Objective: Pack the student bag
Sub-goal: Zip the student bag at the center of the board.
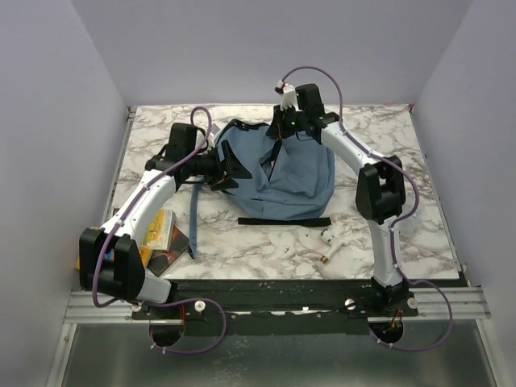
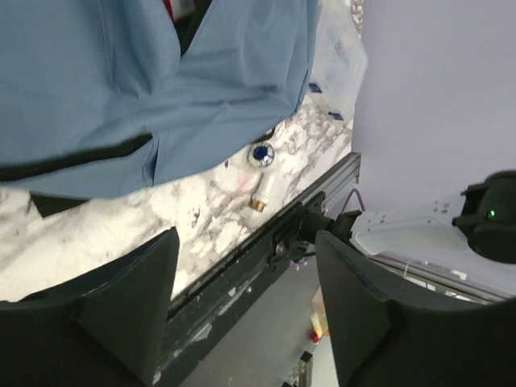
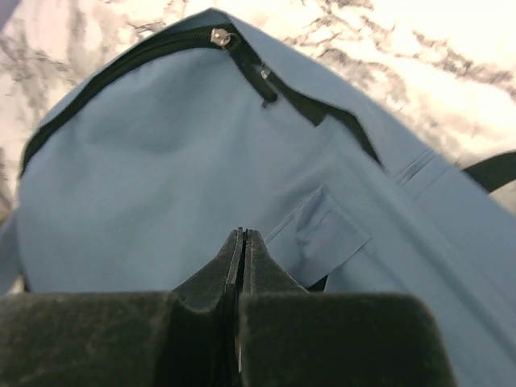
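At bag's 12 o'clock: R gripper (image 3: 242, 235) angled down, jaws pressed together, nothing visibly pinched. L gripper (image 2: 246, 242) at 9, spread. Student bag (image 1: 286, 173) slumped, creased, dusty-blue.

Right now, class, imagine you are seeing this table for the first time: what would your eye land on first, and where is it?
The dusty-blue student bag dominates, slumped in the middle of the marbled table. Both arms reach over it: the left gripper is open at its left side, and the right gripper is shut at its far edge. Two small white tubes lie in front of the bag.
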Action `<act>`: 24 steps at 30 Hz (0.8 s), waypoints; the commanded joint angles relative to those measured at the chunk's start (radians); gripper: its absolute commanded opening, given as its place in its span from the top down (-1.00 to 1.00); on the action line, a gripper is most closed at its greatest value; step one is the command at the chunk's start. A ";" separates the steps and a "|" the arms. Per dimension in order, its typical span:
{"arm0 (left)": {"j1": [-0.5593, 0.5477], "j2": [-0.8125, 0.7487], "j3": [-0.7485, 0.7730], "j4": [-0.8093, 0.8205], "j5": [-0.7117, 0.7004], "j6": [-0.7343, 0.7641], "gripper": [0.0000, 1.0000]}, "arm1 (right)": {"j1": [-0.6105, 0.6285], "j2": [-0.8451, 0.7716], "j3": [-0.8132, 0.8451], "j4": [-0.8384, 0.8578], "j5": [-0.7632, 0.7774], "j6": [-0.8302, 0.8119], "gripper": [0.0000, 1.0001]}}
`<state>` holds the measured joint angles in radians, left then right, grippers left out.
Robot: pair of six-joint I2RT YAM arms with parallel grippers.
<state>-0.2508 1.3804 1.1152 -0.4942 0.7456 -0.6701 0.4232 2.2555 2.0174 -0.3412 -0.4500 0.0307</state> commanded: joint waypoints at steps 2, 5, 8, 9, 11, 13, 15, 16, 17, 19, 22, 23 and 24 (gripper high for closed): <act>-0.007 0.152 0.140 0.090 -0.005 -0.079 -0.21 | -0.016 -0.148 -0.151 0.179 -0.142 0.284 0.99; -0.008 0.251 0.222 0.131 0.013 -0.124 -0.04 | -0.031 -0.170 -0.213 0.232 -0.171 0.396 0.99; -0.007 0.357 0.318 0.146 0.016 -0.163 0.05 | -0.069 -0.198 -0.314 0.391 -0.280 0.523 0.99; -0.007 0.389 0.348 0.150 0.014 -0.174 0.08 | -0.080 -0.207 -0.348 0.441 -0.302 0.558 0.99; -0.007 0.443 0.404 0.155 0.003 -0.202 0.08 | -0.105 -0.215 -0.390 0.499 -0.330 0.597 0.99; -0.007 0.496 0.462 0.158 0.001 -0.228 0.07 | -0.126 -0.217 -0.421 0.560 -0.367 0.629 0.99; -0.007 0.542 0.507 0.157 -0.028 -0.251 0.00 | -0.136 -0.209 -0.426 0.596 -0.400 0.647 0.99; -0.007 0.567 0.532 0.153 -0.045 -0.263 -0.05 | -0.139 -0.203 -0.422 0.600 -0.409 0.646 0.99; -0.007 0.590 0.554 0.142 -0.064 -0.278 -0.09 | -0.141 -0.200 -0.421 0.607 -0.419 0.646 0.99; -0.010 0.638 0.607 0.124 -0.085 -0.310 -0.16 | -0.141 -0.200 -0.428 0.631 -0.434 0.645 0.99; -0.020 0.706 0.669 0.098 -0.112 -0.363 -0.27 | -0.141 -0.203 -0.438 0.673 -0.450 0.658 0.99; -0.023 0.725 0.692 0.090 -0.121 -0.376 -0.29 | -0.141 -0.203 -0.435 0.680 -0.455 0.660 0.99; -0.027 0.748 0.710 0.084 -0.129 -0.389 -0.31 | -0.141 -0.200 -0.432 0.686 -0.460 0.660 0.99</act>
<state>-0.2584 2.0411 1.7405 -0.3656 0.6853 -0.9665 0.2783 2.0846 1.5845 0.2234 -0.8318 0.6552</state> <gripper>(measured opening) 0.631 0.008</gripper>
